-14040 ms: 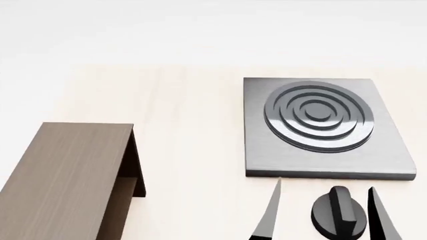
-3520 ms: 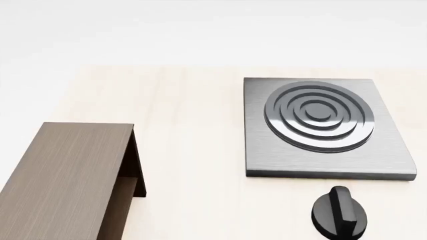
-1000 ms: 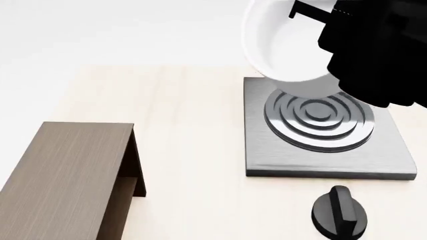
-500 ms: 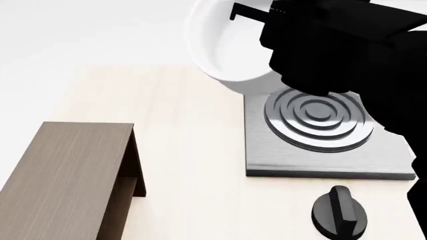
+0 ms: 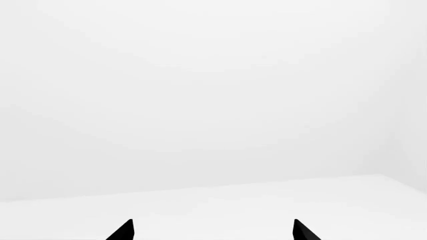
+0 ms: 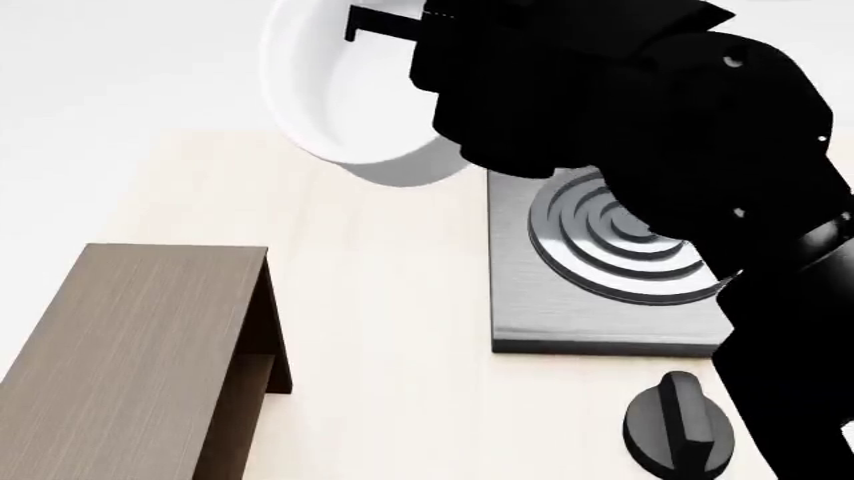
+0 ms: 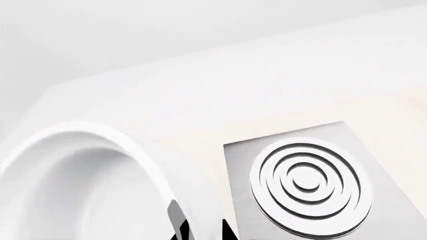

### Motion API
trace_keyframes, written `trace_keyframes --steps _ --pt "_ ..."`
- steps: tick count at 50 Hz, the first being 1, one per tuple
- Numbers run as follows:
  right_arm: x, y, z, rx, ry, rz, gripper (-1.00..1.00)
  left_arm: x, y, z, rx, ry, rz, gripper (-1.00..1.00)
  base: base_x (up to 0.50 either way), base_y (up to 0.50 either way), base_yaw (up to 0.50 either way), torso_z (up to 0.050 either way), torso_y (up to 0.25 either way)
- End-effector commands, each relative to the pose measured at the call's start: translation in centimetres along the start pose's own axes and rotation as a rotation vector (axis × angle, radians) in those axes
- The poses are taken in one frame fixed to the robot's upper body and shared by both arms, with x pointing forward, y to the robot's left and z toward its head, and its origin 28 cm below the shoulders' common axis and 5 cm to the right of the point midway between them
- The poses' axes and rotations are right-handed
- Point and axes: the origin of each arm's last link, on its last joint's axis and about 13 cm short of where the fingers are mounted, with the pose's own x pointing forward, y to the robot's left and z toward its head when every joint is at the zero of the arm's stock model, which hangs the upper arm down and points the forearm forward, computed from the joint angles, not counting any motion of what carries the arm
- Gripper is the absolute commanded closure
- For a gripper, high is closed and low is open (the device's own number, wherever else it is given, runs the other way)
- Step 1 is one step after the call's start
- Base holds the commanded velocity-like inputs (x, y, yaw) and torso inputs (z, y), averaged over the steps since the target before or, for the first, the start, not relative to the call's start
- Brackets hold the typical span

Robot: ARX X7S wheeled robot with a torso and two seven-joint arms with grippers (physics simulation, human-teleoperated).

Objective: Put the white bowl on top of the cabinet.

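1. The right gripper (image 6: 400,25) is clamped on the rim of the bowl (image 6: 340,95) — one finger shows inside the bowl in the head view, and the right wrist view shows the wall pinched between both tips. The bowl hangs in the air, tilted, over the table (image 6: 387,300) just beside the stove plate (image 6: 601,300).
2. The cabinet (image 6: 134,340) stands low and to the left, well apart from the bowl, so the carry across is the step in hand, I judge.
3. To do it well: keep the grip firm, travel high enough to clear the cabinet's near edge, and level the bowl before lowering.
4. Aim for the middle of the top — a rim grip on a glossy wall may slip.
5. The left gripper (image 5: 212,231) shows only two tips, spread apart, holding nothing.
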Motion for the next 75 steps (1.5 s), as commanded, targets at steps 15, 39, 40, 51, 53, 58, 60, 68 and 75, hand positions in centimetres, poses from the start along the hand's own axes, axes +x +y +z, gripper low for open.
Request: trace_keyframes --steps 15,39,40,51,53,58,60,68,75 --pt "-0.3 3.5 -0.2 -0.032 -0.024 0.170 1.00 0.0 0.1 0.0 -0.002 0.002 0.006 -1.00 0.00 0.00 0.00 0.001 0.001" --pt "-0.9 6.4 -2.1 -0.026 0.059 0.347 1.00 0.1 0.2 0.1 -0.003 0.002 0.007 -1.00 0.00 0.00 0.00 0.000 0.001" --pt "-0.9 6.5 -2.2 -0.026 0.063 0.352 1.00 0.1 0.2 0.1 -0.003 0.002 0.007 -1.00 0.00 0.00 0.00 0.000 0.000" --pt "-1.6 7.5 -3.0 -0.033 0.093 0.429 1.00 0.2 0.2 0.0 -0.004 0.003 0.007 -1.00 0.00 0.00 0.00 0.000 0.001" --pt "-1.7 7.6 -3.2 -0.036 0.100 0.437 1.00 0.2 0.2 0.0 -0.004 0.002 0.007 -1.00 0.00 0.00 0.00 0.000 0.000" --pt "-1.7 7.9 -3.9 -0.039 0.118 0.463 1.00 0.2 0.2 0.0 -0.004 0.002 0.008 -1.00 0.00 0.00 0.00 0.002 0.002" --pt "-1.7 8.1 -4.1 -0.042 0.124 0.472 1.00 0.2 0.3 0.0 -0.005 0.002 0.008 -1.00 0.00 0.00 0.00 0.000 0.000" --pt "-2.1 8.3 -4.6 -0.048 0.141 0.503 1.00 0.1 0.3 -0.1 -0.004 0.004 0.009 -1.00 0.00 0.00 0.00 0.000 0.001" --pt "-2.2 8.3 -5.1 -0.049 0.159 0.520 1.00 0.1 0.3 -0.1 -0.003 0.003 0.008 -1.00 0.00 0.00 0.00 0.000 0.000"
